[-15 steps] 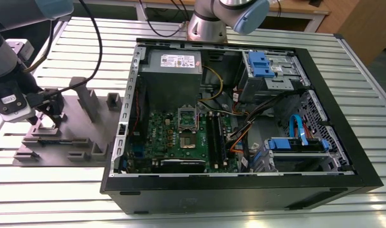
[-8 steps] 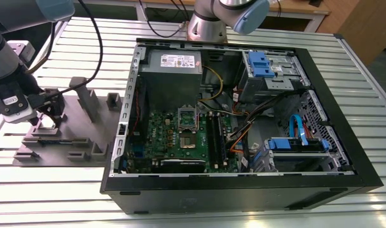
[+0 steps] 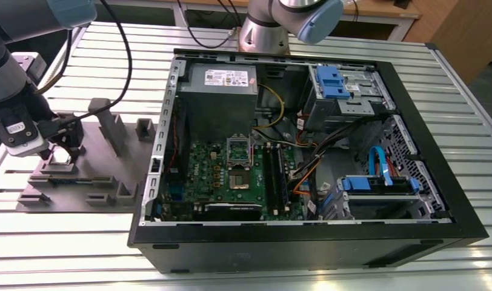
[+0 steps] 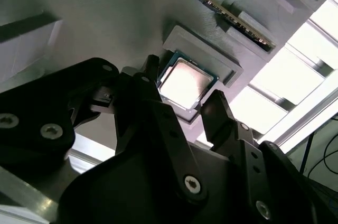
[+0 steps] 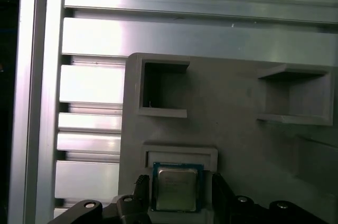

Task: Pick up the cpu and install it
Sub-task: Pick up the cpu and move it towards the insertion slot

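End effector (image 4: pixel 184 100): black, two fingers (image 4: pixel 149 84), close up in both wrist views (image 5: pixel 178 196). Jaws open, one finger on each side of the cpu, a narrow gap showing on either side in the first wrist view. Nothing gripped.

Cpu (image 4: pixel 186 82): small flat square, silvery-grey top, dark green border. Lies flat in a shallow raised pocket (image 5: pixel 179 154) of the tray, between the fingertips (image 5: pixel 176 184).

Tray (image 5: pixel 232 145): matte grey plastic, with raised blocks and open rectangular recesses. In the exterior view it sits at the exterior view's left (image 3: pixel 100 176), on the counter, just beside the case.

Counter (image 3: pixel 68 242): slatted aluminium profile, bright ribs beside the tray's edge in the first wrist view (image 5: pixel 90 81).

Arm (image 3: pixel 11 79): comes down at the exterior view's left, end effector (image 3: pixel 59 154) low over the tray.

Case (image 3: pixel 311 242): black computer case, lying on its side, open on top. Holds a green motherboard (image 3: pixel 209 173) with a metal-framed socket (image 3: pixel 239 165), well apart from the cpu; grey power supply (image 3: pixel 222 82); blue-tabbed drive bays (image 3: pixel 337 85); mixed cables (image 3: pixel 311 157).
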